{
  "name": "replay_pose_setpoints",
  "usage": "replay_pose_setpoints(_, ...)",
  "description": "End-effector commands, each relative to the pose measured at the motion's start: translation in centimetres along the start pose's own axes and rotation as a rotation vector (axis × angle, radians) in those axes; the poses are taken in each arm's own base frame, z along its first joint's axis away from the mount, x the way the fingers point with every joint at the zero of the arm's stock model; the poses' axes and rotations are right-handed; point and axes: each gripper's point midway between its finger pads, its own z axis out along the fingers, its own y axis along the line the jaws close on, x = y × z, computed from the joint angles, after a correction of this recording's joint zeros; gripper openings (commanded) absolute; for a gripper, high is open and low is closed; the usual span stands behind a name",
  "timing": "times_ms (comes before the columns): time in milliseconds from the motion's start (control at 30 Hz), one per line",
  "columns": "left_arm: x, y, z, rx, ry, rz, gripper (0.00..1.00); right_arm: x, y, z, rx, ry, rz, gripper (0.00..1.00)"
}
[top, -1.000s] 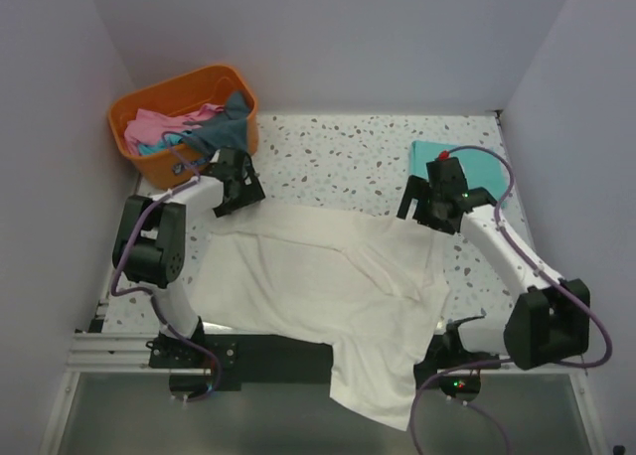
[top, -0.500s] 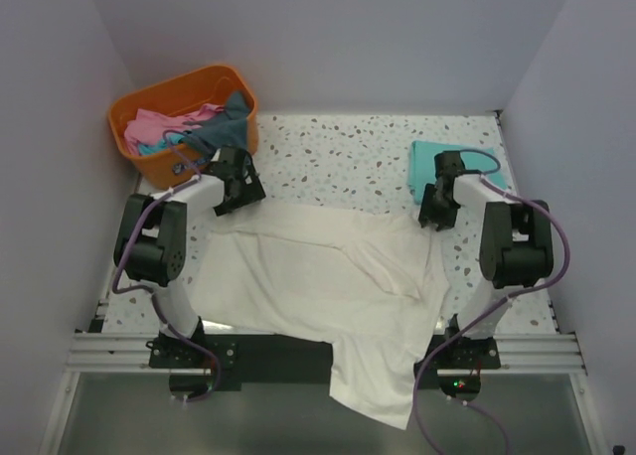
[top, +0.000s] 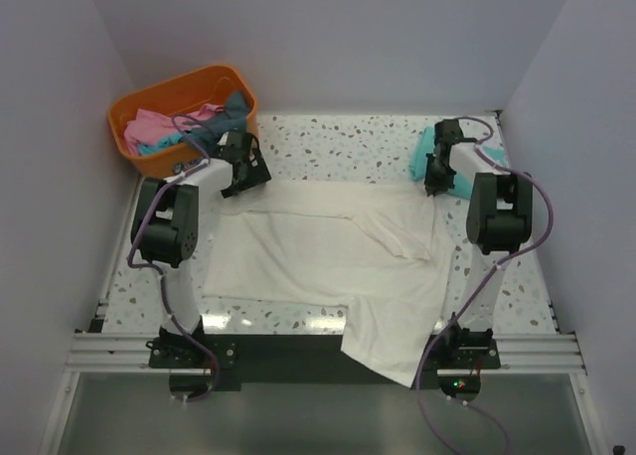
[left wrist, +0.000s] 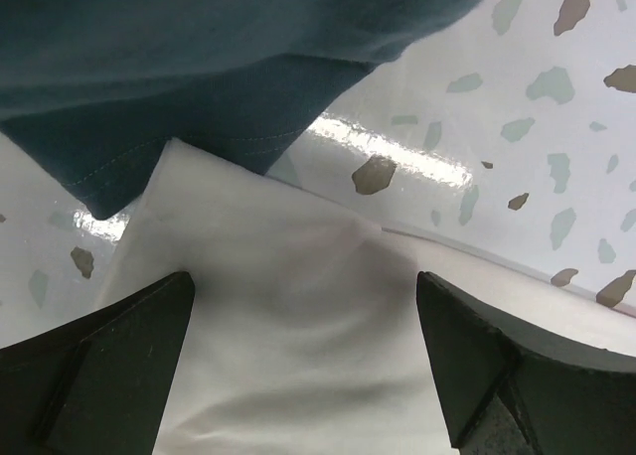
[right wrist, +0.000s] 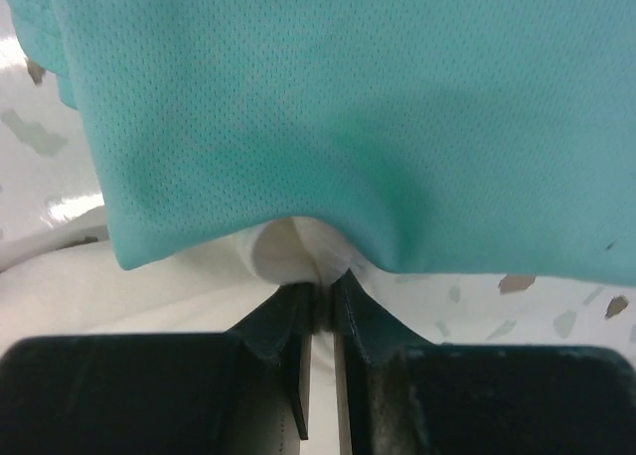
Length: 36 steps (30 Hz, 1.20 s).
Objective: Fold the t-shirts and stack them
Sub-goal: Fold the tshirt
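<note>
Near edge: one flap of the cream-white cloth t-shirt (top: 318,256) hangs off the speckled white terrazzo table (top: 348,142), draped across the black rail (top: 278,351) toward the right arm's base. The rest lies flat and spread, with a diagonal crease across the middle. Bare table strips run along its left and right edges, the right one narrow. A wider bare band lies beyond its far edge. Left gripper (top: 243,172) sits over the far-left corner of this shirt. In the wrist view its jaws stand wide, with white cloth lying flat between the fingers (left wrist: 109,366) and nothing pinched. A dark grey-blue cloth tee (left wrist: 199,68) overlaps that corner's edge just beyond the fingertips. Right gripper (top: 434,177) is at the far-right corner. Its jaws are drawn narrow on a small bunched fold of the white shirt (right wrist: 298,251), right at the hem of the folded teal-green mesh t-shirt (right wrist: 328,107), which lies against the right wall. Far left corner: orange plastic basket (top: 159,87) holds a pink cloth tee (top: 149,127) and more dark cloth spilling over its right rim. Pale walls (top: 348,38) close in on three sides.
</note>
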Motion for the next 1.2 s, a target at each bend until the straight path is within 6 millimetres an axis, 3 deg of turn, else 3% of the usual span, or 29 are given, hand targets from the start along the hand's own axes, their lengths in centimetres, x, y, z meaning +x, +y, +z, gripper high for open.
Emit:
replay_pose_setpoints(0, 2.1, -0.8, 2.4, 0.033, 0.086, -0.003, 1.0, -1.1, -2.9, 3.5, 0.07, 0.026, -0.034, 0.12)
replay_pose_setpoints(167, 1.3, -1.4, 3.0, 0.029, 0.072, -0.013, 1.0, -4.7, -2.6, 3.5, 0.031, -0.041, -0.056, 0.19)
replay_pose_setpoints(200, 0.6, -1.7, 2.8, 0.035, 0.06, -0.016, 1.0, -4.4, -2.7, 3.4, 0.028, -0.021, -0.065, 0.2)
replay_pose_setpoints(300, -0.5, -2.2, 1.7, 0.046, 0.043, -0.007, 1.0, -5.4, -1.7, 1.4, -0.029, -0.038, -0.068, 0.29)
replay_pose_setpoints(367, -2.3, -3.2, -0.1, 0.076, -0.002, 0.007, 1.0, -5.4, -0.9, 0.0, -0.083, -0.05, -0.058, 0.42)
replay_pose_setpoints(433, -4.0, -4.3, -2.5, 0.106, -0.052, 0.019, 1.0, -6.3, -0.1, -3.2, -0.137, -0.103, -0.045, 0.57)
replay_pose_setpoints(500, -4.8, -4.8, -4.4, 0.118, -0.071, 0.05, 1.0, -5.6, 1.0, -5.3, -0.207, -0.116, -0.013, 0.64)
replay_pose_setpoints(533, -5.2, -5.5, -6.2, 0.144, -0.089, 0.065, 1.0, -6.1, 1.2, -8.1, -0.23, -0.17, -0.003, 0.73)
replay_pose_setpoints(600, -4.4, -5.4, -7.8, 0.146, -0.067, 0.102, 1.0, -4.5, 1.4, -9.6, -0.251, -0.164, 0.033, 0.91)
replay_pose_setpoints(633, -4.7, -5.8, -9.8, 0.174, -0.088, 0.105, 1.0, -4.5, 1.2, -12.4, -0.25, -0.216, 0.046, 0.99)
replay_pose_setpoints(700, -2.8, -4.6, -10.9, 0.158, -0.061, 0.111, 1.0, -1.9, 1.3, -13.5, -0.214, -0.197, 0.08, 0.99)
replay_pose_setpoints(733, -3.1, -4.3, -13.2, 0.177, -0.093, 0.085, 1.0, 0.1, 0.8, -13.4, -0.183, -0.167, 0.12, 0.99)
replay_pose_setpoints(767, -2.4, -3.5, -14.0, 0.167, -0.085, 0.074, 1.0, 1.0, 2.0, -15.8, -0.197, -0.211, 0.098, 0.98)
replay_pose_setpoints(833, -0.6, -0.8, -16.0, 0.133, -0.091, 0.038, 1.0, 4.4, 3.6, -17.1, -0.138, -0.205, 0.032, 0.99)
replay_pose_setpoints(867, 0.7, 0.6, -16.7, 0.108, -0.071, 0.032, 1.0, 7.8, 5.2, -18.3, -0.157, -0.185, -0.019, 0.99)
replay_pose_setpoints(933, 4.1, 4.0, -17.9, 0.045, -0.04, -0.004, 1.0, 12.4, 5.5, -18.5, -0.138, -0.148, -0.026, 0.99)
replay_pose_setpoints(967, 5.4, 5.2, -18.2, 0.023, -0.022, -0.017, 1.0, 14.7, 7.3, -20.3, -0.213, -0.168, -0.097, 0.99)
replay_pose_setpoints(1000, 7.6, 7.3, -18.4, -0.013, 0.001, -0.032, 1.0, 16.3, 7.9, -20.9, -0.252, -0.161, -0.114, 0.99)
replay_pose_setpoints(1067, 11.9, 10.4, -18.2, -0.099, 0.087, -0.063, 1.0, 21.4, 9.3, -21.4, -0.321, -0.081, -0.214, 0.99)
replay_pose_setpoints(1133, 14.2, 12.5, -18.9, -0.16, 0.118, -0.132, 1.0, 25.0, 9.7, -21.9, -0.344, -0.035, -0.258, 0.99)
replay_pose_setpoints(1167, 15.2, 13.3, -18.9, -0.183, 0.133, -0.149, 1.0, 27.9, 10.8, -22.6, -0.379, -0.015, -0.368, 0.99)
